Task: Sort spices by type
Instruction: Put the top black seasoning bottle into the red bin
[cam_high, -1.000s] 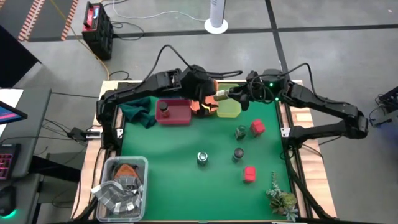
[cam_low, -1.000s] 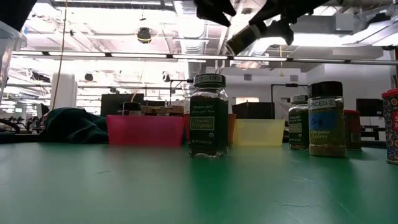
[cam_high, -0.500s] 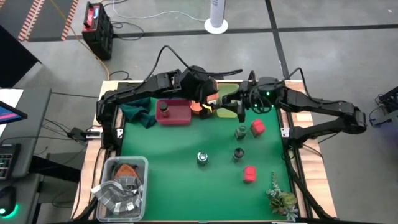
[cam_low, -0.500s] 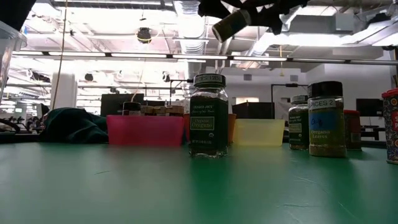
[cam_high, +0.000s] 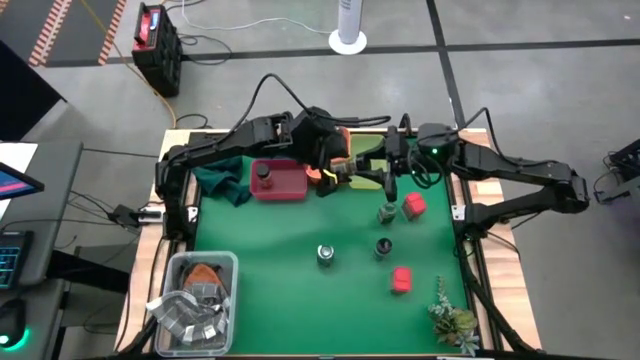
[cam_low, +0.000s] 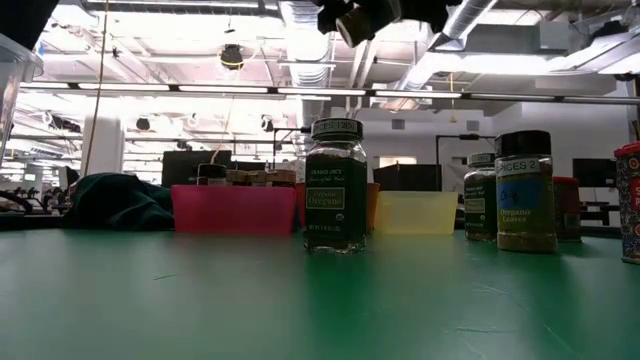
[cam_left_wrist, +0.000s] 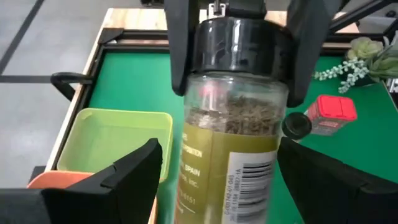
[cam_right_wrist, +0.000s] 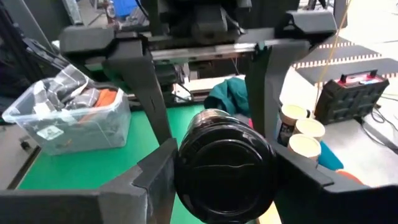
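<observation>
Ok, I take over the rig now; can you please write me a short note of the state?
Right gripper: shut on the cap of the held jar, in the air above the back trays.
Left gripper: open, fingers either side of that jar's body, not closed on it.
Done: one dark-top jar stands in the magenta tray.
Left: the held jar, three jars and two red boxes on the mat.

Green table mat (cam_high: 290, 260); beside the magenta tray (cam_high: 283, 183): orange tray (cam_left_wrist: 43, 180), yellow-green tray (cam_left_wrist: 115, 140); red boxes (cam_high: 401, 279).
</observation>
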